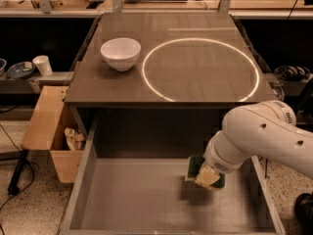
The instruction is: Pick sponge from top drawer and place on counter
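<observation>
Green sponge [196, 164] gripped by end effector [207, 176], raised over open grey top drawer [137, 195], below ring-lit counter [195, 77]

High front view; gripper [208, 177] lower right

My white arm [264, 136] reaches in from the right, wrist angled down; my gripper [207, 176] hangs inside the top drawer [137, 199], right side, clamped on the sponge [196, 164].
</observation>
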Robot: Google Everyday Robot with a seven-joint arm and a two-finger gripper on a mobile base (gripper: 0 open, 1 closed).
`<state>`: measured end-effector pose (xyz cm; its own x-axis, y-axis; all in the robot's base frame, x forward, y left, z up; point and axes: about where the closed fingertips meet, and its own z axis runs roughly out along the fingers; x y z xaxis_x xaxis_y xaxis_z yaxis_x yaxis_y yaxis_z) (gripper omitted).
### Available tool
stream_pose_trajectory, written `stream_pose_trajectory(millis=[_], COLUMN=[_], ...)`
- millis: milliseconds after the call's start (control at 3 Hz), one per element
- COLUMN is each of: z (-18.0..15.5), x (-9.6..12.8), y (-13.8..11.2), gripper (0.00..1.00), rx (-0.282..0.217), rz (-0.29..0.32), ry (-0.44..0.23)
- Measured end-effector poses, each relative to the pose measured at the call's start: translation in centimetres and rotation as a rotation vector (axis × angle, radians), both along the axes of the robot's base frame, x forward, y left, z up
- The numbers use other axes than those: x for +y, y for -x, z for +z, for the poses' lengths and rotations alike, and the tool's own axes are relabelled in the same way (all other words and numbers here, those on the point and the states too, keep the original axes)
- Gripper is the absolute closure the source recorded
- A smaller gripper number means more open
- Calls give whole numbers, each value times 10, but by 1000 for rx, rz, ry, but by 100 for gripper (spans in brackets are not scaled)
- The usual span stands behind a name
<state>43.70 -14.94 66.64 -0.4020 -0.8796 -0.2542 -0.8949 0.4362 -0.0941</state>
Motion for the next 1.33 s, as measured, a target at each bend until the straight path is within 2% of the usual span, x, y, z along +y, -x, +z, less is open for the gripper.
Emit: stream_pose_trajectory(millis=[667,1333], z=[7,38], x=[5,8], y=[-2,-16], gripper=[100,100], rx=[-18,-87], rz=[15,44], ry=[-16,-9])
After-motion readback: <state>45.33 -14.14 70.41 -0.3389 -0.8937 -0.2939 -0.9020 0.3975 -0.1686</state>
